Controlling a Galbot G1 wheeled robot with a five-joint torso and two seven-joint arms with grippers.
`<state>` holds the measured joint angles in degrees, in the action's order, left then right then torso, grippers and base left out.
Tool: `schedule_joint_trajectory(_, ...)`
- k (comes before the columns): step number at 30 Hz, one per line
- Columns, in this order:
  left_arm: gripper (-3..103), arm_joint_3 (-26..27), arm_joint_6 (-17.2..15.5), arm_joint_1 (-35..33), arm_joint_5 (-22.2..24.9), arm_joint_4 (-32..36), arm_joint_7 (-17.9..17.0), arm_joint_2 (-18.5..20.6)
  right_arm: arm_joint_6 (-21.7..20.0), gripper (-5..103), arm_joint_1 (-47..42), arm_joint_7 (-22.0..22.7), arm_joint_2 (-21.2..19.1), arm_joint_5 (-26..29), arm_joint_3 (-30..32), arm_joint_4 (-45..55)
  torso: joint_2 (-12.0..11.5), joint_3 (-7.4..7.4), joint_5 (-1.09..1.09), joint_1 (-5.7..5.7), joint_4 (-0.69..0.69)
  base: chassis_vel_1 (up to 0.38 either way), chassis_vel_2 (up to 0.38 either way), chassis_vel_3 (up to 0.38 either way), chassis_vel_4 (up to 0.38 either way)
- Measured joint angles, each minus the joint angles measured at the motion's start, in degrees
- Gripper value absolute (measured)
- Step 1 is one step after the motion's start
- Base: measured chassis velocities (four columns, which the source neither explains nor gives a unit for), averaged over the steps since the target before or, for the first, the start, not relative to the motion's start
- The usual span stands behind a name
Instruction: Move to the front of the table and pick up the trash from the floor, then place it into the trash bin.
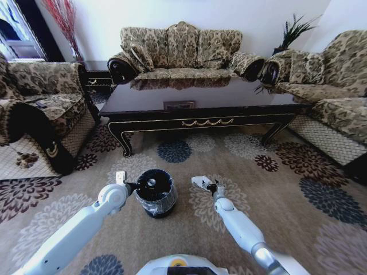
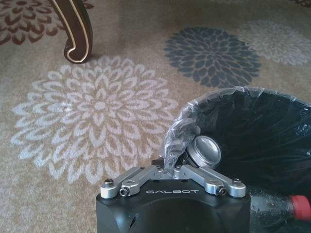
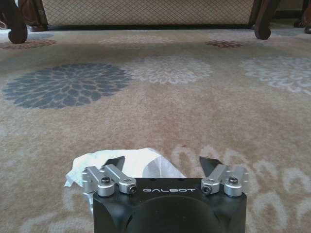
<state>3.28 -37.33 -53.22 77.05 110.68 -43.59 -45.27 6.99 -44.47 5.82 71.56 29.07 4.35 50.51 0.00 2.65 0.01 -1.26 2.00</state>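
Left gripper (image 2: 174, 171) pinched on the bin (image 2: 272, 141) liner at the rim – seemingly steadying it – right gripper (image 3: 162, 164) spread wide, low over the paper (image 3: 127, 164) on the carpet, ready to grab.

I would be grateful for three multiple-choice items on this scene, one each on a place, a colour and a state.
1. Where is the white paper? A on the table; B on the carpet at the right gripper; C on a sofa.
2. The bottle cap in the trash bin is: A red; B blue; C green.
3. The right gripper is: A open; B shut on paper; C shut on a bottle.
B: it lies on carpet there. A: the cap shows red. A: the jaws stand apart.
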Motion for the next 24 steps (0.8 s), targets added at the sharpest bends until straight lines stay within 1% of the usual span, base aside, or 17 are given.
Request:
schedule_joint_trajectory(3, 4, -0.4, 0.1, 0.2, 0.0, -0.3, 0.0, -0.4, 0.2, 71, -0.6, -0.4, -0.1, 0.1, -0.1, 0.1, 0.0, 0.00, -0.01, 0.00, 0.00, 0.000, 0.000, 0.000, 0.000)
schedule_joint_trajectory(5, 4, -0.5, 0.1, 0.3, 0.0, -0.3, 0.0, -0.4, 0.2, 71, -0.7, -0.4, -0.1, 0.1, 0.0, 0.1, 0.0, 0.00, -0.01, 0.00, 0.01, 0.000, 0.000, 0.000, 0.000)
schedule_joint_trajectory(9, 4, -0.8, 0.1, 1.1, -0.1, -0.8, -0.1, -0.5, 0.2, 49, -1.2, -0.5, -0.3, 0.0, 0.2, 0.7, 0.0, 0.00, -0.01, 0.00, 0.00, 0.000, 0.000, 0.000, 0.000)
schedule_joint_trajectory(10, 4, -0.8, 0.1, 1.1, -0.1, -0.8, -0.1, -0.5, 0.2, 49, -1.2, -0.5, -0.3, 0.0, 0.2, 0.7, 0.0, 0.00, -0.01, 0.00, 0.00, 0.000, 0.000, 0.000, 0.000)
schedule_joint_trajectory(13, 4, -1.0, 0.1, 1.3, 0.0, -0.7, -0.3, -0.6, 0.2, 33, -1.7, -0.5, -0.6, -0.2, 0.0, 1.2, 0.0, 0.00, -0.01, 0.00, 0.00, 0.000, 0.000, 0.000, 0.000)
schedule_joint_trajectory(14, 4, -1.0, 0.1, 1.3, 0.0, -0.7, -0.3, -0.6, 0.2, 33, -1.7, -0.5, -0.6, -0.2, 0.0, 1.2, 0.0, 0.00, -0.01, 0.00, 0.00, 0.000, 0.000, 0.000, 0.000)
schedule_joint_trajectory(15, 4, -1.0, 0.1, 1.3, 0.0, -0.7, -0.7, -0.7, 0.2, 28, -1.7, -0.4, -0.5, -0.4, 0.0, 1.1, 0.0, 0.00, -0.01, 0.00, 0.01, 0.000, 0.000, 0.000, 0.000)
schedule_joint_trajectory(16, 4, -1.0, 0.1, 1.3, -0.1, -0.7, -0.9, -0.8, 0.2, 28, -1.7, -0.4, -0.5, -0.5, -0.1, 1.1, 0.0, 0.00, -0.01, 0.00, 0.01, 0.000, 0.000, 0.000, 0.000)
schedule_joint_trajectory(17, 4, -1.0, 0.1, 1.1, -0.2, -0.7, -1.0, -0.8, 0.2, 23, -1.9, -0.3, -0.4, -0.6, -0.1, 1.2, 0.0, 0.00, -0.01, 0.00, 0.00, 0.000, 0.000, 0.000, 0.000)
schedule_joint_trajectory(18, 4, -1.0, 0.1, 1.1, -0.2, -0.7, -1.0, -0.8, 0.2, 23, -1.9, -0.3, -0.4, -0.6, -0.1, 1.2, 0.0, 0.00, -0.01, 0.00, 0.00, 0.000, 0.000, 0.000, 0.000)
schedule_joint_trajectory(21, 4, -0.7, 0.1, 0.6, -0.2, -0.6, -1.1, -0.5, 0.1, 7, -2.7, -0.1, -0.3, -0.9, 0.0, 2.4, 0.0, 0.00, -0.01, 0.00, -0.01, 0.000, 0.000, 0.000, 0.000)
schedule_joint_trajectory(22, 4, -0.7, 0.1, 0.6, -0.2, -0.6, -1.1, -0.5, 0.1, 7, -2.7, -0.1, -0.3, -0.9, 0.0, 2.4, 0.0, 0.00, -0.01, 0.00, -0.01, 0.000, 0.000, 0.000, 0.000)
schedule_joint_trajectory(23, 4, -0.7, 0.0, 0.6, -0.2, -0.4, -1.1, -0.4, 0.1, 2, -3.0, 0.1, -0.4, -0.9, 0.0, 3.0, 0.0, 0.00, 0.00, 0.00, -0.01, 0.000, 0.000, 0.000, 0.000)
schedule_joint_trajectory(24, 4, -0.7, 0.0, 0.6, -0.2, -0.3, -1.1, -0.4, 0.1, 1, -3.2, 0.2, -0.6, -0.9, 0.1, 3.4, 0.0, 0.00, 0.01, 0.00, -0.01, 0.000, 0.000, 0.000, 0.000)
